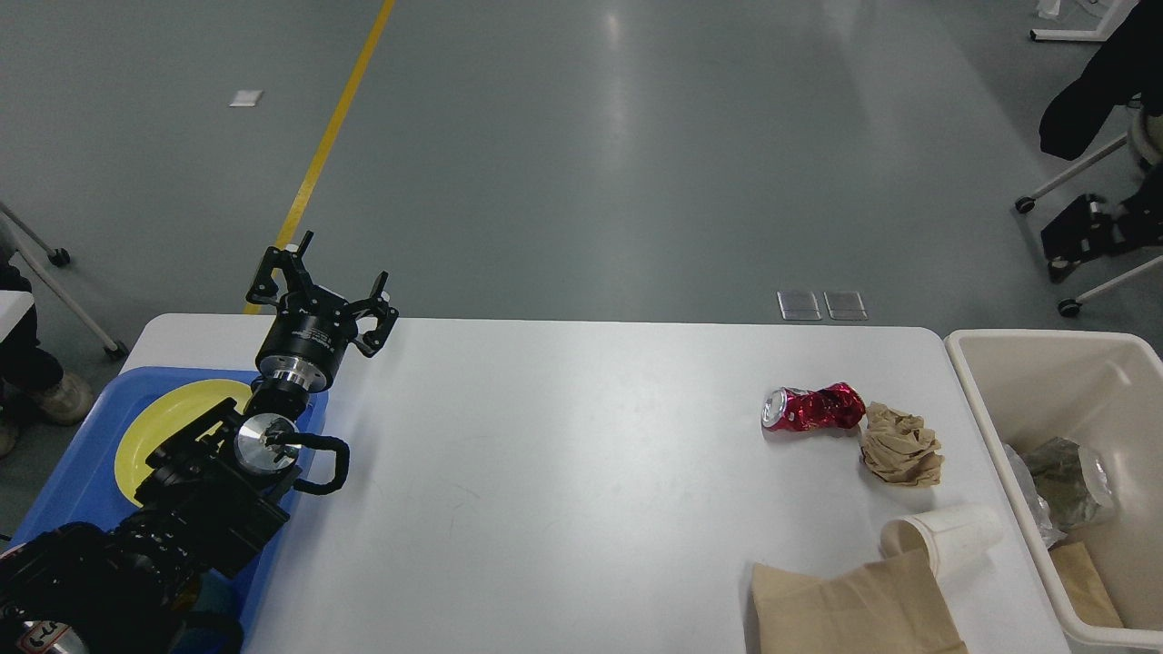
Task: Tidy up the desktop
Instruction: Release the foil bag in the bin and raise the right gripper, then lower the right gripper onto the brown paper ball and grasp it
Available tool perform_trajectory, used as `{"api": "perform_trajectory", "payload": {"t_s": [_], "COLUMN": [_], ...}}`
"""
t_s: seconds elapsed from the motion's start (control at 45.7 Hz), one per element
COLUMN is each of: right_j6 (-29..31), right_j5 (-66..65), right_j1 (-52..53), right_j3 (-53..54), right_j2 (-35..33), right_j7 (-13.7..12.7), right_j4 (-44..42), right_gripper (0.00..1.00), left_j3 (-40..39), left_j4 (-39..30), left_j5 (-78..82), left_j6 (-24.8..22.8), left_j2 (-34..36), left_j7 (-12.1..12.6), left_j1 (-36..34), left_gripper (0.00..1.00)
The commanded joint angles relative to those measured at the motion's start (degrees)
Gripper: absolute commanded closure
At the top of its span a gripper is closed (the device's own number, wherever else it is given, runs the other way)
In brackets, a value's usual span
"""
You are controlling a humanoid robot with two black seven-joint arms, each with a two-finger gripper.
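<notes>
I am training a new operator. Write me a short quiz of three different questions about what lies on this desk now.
1. True or false: the crushed red can lies inside the beige bin.
2. Which item touches the paper cup? A) the yellow plate B) the brown paper bag C) the can
3. Fill in: the left gripper has its jaws ____ and holds nothing.

Key: 1 false, the can lies on the desktop beside the crumpled brown paper. 2 B. 3 open.
</notes>
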Motion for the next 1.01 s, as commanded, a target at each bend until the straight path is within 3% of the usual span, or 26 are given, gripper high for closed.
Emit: {"api": "perform_trajectory", "payload": {"t_s": [0.0,0.153,0.35,0.591,0.984], "right_j6": [-0.6,-8.4,-20.2,-22.4,-26.3], "right_j5": [0.7,1.0,1.1,4.8,10.3], "right_j1": [-8.9,-20.7,-36.0,-44.3,-49.0], "right_j3": [2.5,7.1,12.7,19.2,21.2], "right_j2": [4.0,6.3,8.8,10.4,13.8], "right_j7": [-0.1,-0.1,-0.2,-0.1,-0.1], "right_j4": [-0.6,-3.7,-14.7,-22.3,-24.7], "right_gripper": [0.0,0.0,0.0,0.0,0.0], "left_j3": [0.0,0.0,0.0,0.0,0.0], "left_j4": [0.0,0.0,0.0,0.0,0.0], "left_j5": [0.0,0.0,0.0,0.0,0.0], "left_j6": [0.0,0.0,0.0,0.0,0.0], "left_j2": [0.0,0.0,0.0,0.0,0.0], "left_j7": [0.0,0.0,0.0,0.0,0.0], "left_j1": [0.0,0.0,0.0,0.0,0.0], "left_gripper": [0.03,0.03,0.03,0.03,0.03]}}
